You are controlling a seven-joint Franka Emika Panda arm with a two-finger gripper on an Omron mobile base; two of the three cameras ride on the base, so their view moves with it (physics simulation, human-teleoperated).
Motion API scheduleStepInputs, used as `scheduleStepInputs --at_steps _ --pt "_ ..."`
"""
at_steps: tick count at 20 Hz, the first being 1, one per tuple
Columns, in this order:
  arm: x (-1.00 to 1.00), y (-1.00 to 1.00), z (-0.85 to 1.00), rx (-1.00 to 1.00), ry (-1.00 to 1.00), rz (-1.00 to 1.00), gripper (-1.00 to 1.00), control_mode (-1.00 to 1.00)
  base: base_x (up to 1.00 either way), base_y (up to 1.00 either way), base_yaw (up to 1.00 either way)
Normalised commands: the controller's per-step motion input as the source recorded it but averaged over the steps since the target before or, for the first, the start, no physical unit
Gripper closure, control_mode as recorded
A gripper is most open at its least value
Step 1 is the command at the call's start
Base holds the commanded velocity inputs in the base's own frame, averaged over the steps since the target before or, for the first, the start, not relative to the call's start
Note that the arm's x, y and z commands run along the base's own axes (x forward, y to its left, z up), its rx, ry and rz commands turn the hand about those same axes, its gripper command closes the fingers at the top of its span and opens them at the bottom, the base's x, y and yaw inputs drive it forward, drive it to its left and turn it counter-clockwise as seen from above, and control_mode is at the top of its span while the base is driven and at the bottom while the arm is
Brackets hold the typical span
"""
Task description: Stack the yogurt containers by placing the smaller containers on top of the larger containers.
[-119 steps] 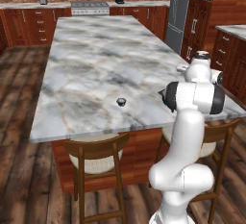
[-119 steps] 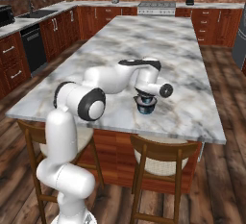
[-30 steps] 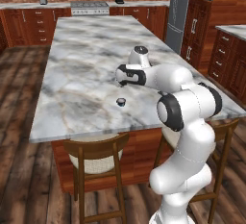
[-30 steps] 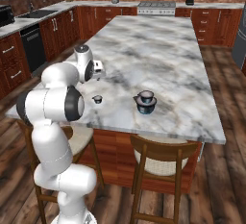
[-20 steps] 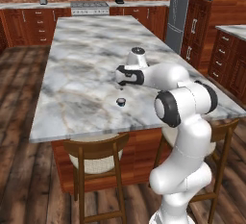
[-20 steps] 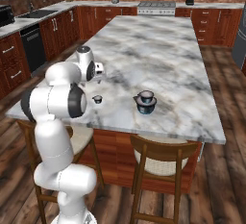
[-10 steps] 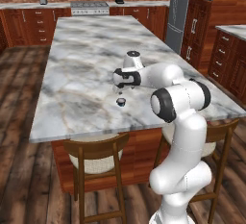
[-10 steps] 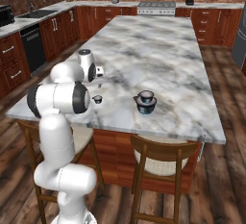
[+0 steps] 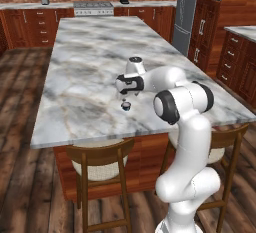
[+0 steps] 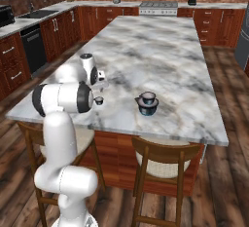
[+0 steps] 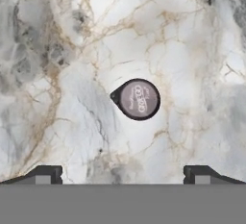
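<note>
1 small cup [image 11: 139, 99], 1 medium cup, 1 larger cup [image 10: 147, 104], 2 stools [image 9: 101, 163].

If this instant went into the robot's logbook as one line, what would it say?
gripper: open, above small yogurt cup | small cup: on marble island, ungrasped | larger cup: apart | stacking: not done

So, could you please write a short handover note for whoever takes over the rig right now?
Gripper: open, empty, poised above the smaller container, not touching it.
Smaller container: upright on the marble island, near the front edge by the arm.
Larger container: stands apart, further along the same front edge, with a medium container already on top.
Done: approach and alignment.
Left: descend, grasp the smaller container, carry it over, set it on the larger one.
</note>
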Motion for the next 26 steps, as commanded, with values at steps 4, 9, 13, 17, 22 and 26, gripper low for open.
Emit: scheduleStepInputs --at_steps 4,9,13,17,22,26 --pt "0.22 0.04 -0.27 -0.02 0.00 0.00 -1.00 -1.00 0.00 0.00 0.00" --pt "0.26 0.01 -0.26 -0.04 -0.03 0.00 -1.00 -1.00 0.00 0.00 0.00" --pt "0.25 0.00 -0.24 -0.02 -0.03 0.00 -1.00 -1.00 0.00 0.00 0.00" --pt "0.13 0.00 -0.21 0.00 -0.01 0.00 -1.00 -1.00 0.00 0.00 0.00" --pt "0.10 0.00 -0.15 0.01 0.00 0.00 -1.00 -1.00 0.00 0.00 0.00" --pt "0.15 0.00 -0.15 0.00 0.00 0.00 -1.00 -1.00 0.00 0.00 0.00"
